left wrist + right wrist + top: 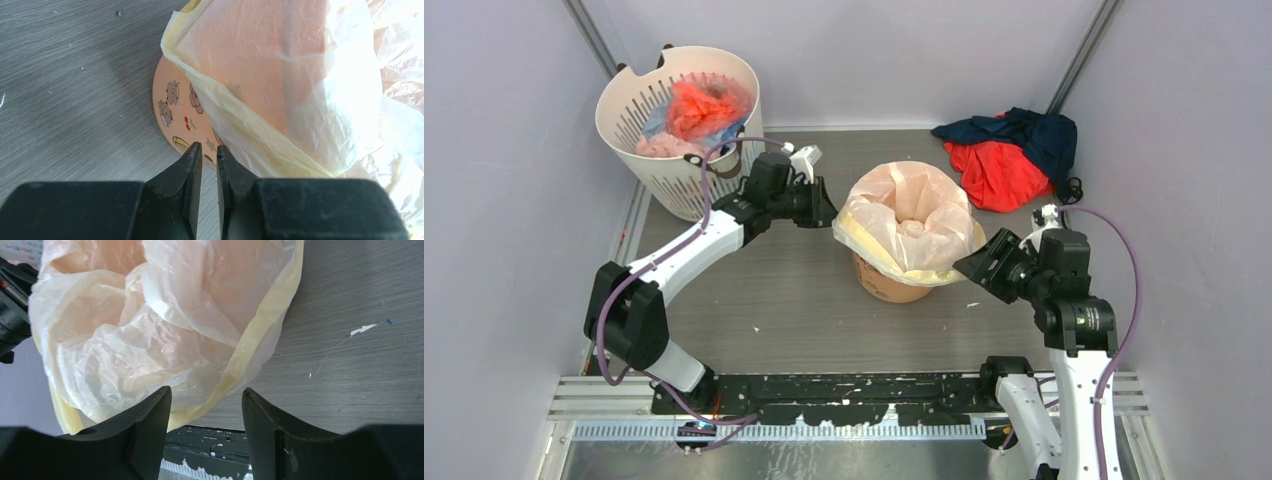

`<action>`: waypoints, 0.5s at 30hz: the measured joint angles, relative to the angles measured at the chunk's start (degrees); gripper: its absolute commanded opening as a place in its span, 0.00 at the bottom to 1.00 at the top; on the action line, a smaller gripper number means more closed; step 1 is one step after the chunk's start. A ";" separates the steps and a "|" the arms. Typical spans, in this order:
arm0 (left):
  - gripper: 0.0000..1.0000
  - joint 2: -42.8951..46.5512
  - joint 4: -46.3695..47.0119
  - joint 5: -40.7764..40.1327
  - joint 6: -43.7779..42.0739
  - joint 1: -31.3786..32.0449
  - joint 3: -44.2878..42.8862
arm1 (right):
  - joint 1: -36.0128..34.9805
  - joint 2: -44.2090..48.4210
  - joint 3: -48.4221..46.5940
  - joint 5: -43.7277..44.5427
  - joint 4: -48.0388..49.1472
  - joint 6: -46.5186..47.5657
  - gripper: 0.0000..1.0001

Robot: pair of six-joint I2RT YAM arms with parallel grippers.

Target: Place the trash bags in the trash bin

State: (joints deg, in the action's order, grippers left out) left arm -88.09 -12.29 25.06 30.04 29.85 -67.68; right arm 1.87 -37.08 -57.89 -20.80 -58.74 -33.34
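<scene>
The pale-yellow translucent trash bag (909, 220) lines the orange trash bin (889, 285) at the table's middle, its rim folded out over the bin's edge and its middle sunk inside. My left gripper (829, 215) sits just left of the bin, touching nothing. In the left wrist view its jaws (206, 147) stand only a narrow gap apart and empty, beside the bag (280, 75) and the printed bin wall (175, 110). My right gripper (964, 265) is at the bin's right front. It is open (206, 395), with the bag's folded hem (150, 330) just above its left finger.
A white slotted basket (639, 120) holding red, pink and blue plastic bundles stands at the back left. A red and navy cloth heap (1014, 150) lies at the back right. Grey walls close in both sides. The black arm rail (844, 395) runs along the near edge.
</scene>
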 measured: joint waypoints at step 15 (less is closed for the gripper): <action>0.18 0.00 0.02 -0.68 0.00 0.44 0.57 | 0.00 1.86 9.97 1.33 3.85 -2.71 0.04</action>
State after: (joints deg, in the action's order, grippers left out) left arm -88.09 -12.27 24.38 30.04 30.28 -67.11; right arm 1.87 -35.22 -47.92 -19.46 -54.89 -36.05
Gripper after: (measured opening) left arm 0.180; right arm 0.094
